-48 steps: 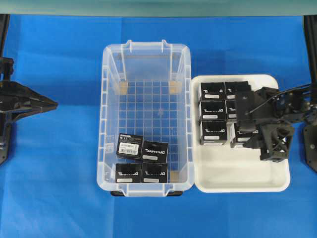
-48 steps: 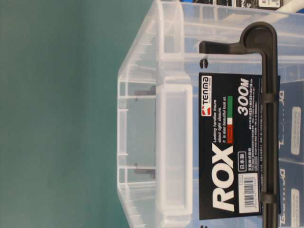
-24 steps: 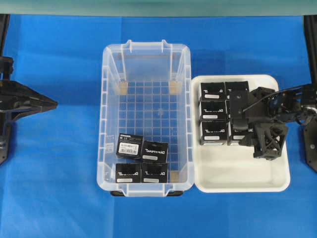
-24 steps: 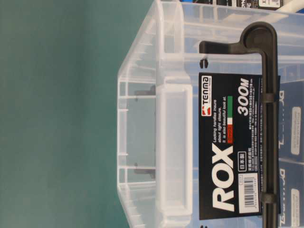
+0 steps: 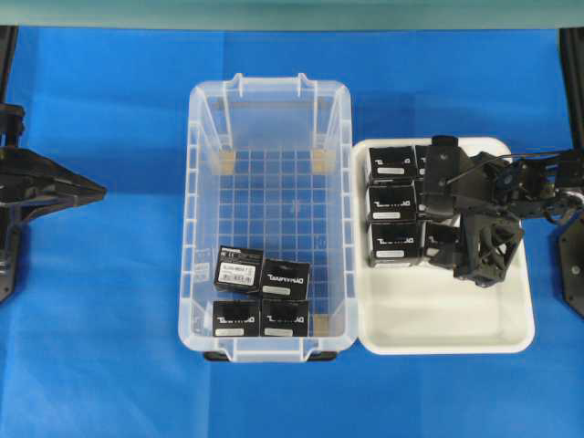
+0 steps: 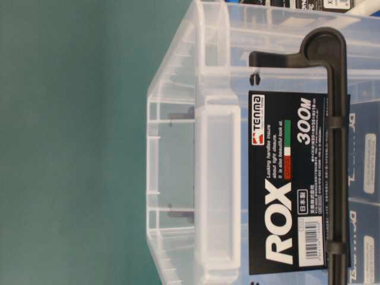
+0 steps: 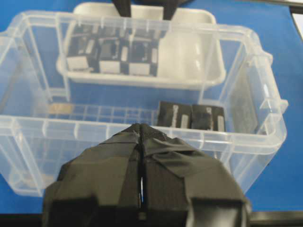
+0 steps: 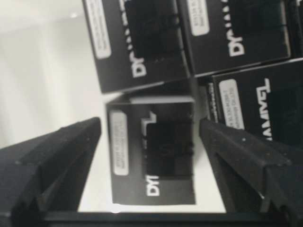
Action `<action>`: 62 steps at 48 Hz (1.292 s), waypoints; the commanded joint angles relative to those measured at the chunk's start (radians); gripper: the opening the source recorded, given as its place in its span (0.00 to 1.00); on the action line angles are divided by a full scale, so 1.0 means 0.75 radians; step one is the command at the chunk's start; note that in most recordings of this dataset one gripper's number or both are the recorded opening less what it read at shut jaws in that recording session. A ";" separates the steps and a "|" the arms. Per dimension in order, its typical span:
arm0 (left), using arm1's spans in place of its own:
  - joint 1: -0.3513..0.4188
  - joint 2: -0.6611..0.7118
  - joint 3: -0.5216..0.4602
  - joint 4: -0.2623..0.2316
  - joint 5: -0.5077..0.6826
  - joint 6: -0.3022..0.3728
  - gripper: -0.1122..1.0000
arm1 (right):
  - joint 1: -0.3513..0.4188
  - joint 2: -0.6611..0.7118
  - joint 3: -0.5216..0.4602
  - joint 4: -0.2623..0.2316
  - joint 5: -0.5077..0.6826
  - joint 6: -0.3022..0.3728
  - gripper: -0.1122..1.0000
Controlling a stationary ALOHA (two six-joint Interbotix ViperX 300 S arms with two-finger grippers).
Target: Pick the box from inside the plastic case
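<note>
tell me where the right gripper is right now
In the overhead view the right gripper hangs over the white tray, right of the plastic case, open around a black box.

Case (image 5: 270,219): clear plastic, grid-patterned floor, black label with white "ROX" lettering, black handle (image 6: 333,148). Boxes (image 5: 262,305) in it: black, white lettering, white label strips; one (image 5: 238,269) with a bigger white sticker. Tray (image 5: 447,319): white. Tablecloth (image 5: 109,347): blue. My grippers, left (image 7: 141,189) and right (image 8: 147,142): black.
</note>
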 commanded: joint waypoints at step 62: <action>0.004 0.002 -0.037 0.002 0.049 0.002 0.04 | 0.022 -0.929 0.008 0.006 -0.121 0.012 0.95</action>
